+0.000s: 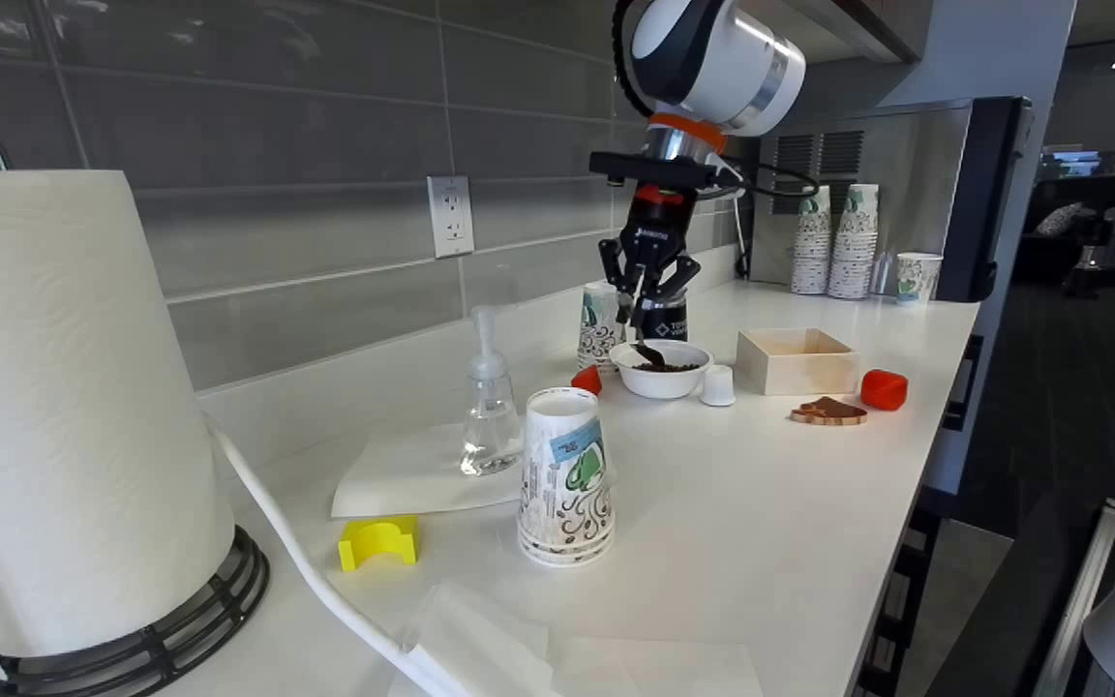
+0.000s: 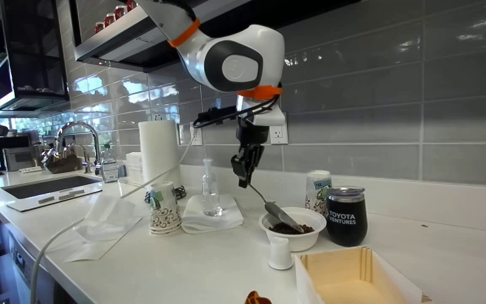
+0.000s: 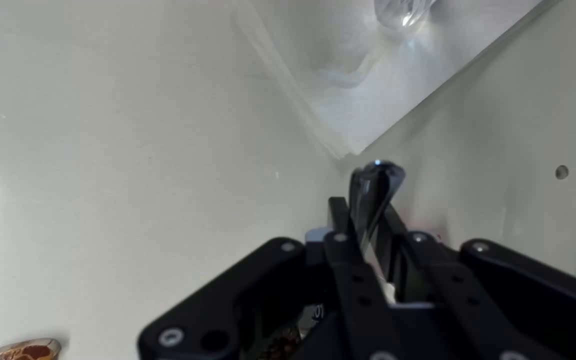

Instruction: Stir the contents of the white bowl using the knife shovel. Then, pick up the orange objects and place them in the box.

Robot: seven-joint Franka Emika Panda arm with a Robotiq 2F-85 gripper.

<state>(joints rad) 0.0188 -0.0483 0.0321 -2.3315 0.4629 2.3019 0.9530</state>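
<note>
Your hand [image 2: 245,181] grips the knife shovel [image 2: 283,216], which slants down out of its grasp. Wrist view: fingers [image 3: 339,212] pressed in close around it, a dark glossy end poking out between them. The blade lies inside the white bowl [image 2: 295,243], tip down at the dark brown granules [image 2: 307,229] — same in both exterior views. Bowl upright on the table [image 1: 712,503].

Orange objects [image 1: 884,389]: you have two in an exterior view, both on the table, outside the box [image 1: 812,378]. One, faceted and red-orange, sits just beside the box near the table's edge; whether they touch, you can't tell. The second orange lump [image 1: 587,380] lies near the bowl, close to a patterned paper-cup stack [image 1: 601,324]. Box itself low, tan, wooden, upright.

Around your work: a small white cup [image 1: 717,386], wide end down, just beside the bowl; a black lidded tumbler [image 2: 346,221] lettered TOYOTA VENTURES, close by the bowl; a flat brown slice [image 1: 828,413] with a pale striped edge, near the box — part of it shows in the wrist view too. Farther along the table you've got another paper-cup stack [image 1: 565,484], a clear pump bottle [image 1: 490,416] standing on a white napkin [image 1: 393,484], a notched yellow block [image 1: 378,534] and a paper-towel roll [image 1: 74,416].
</note>
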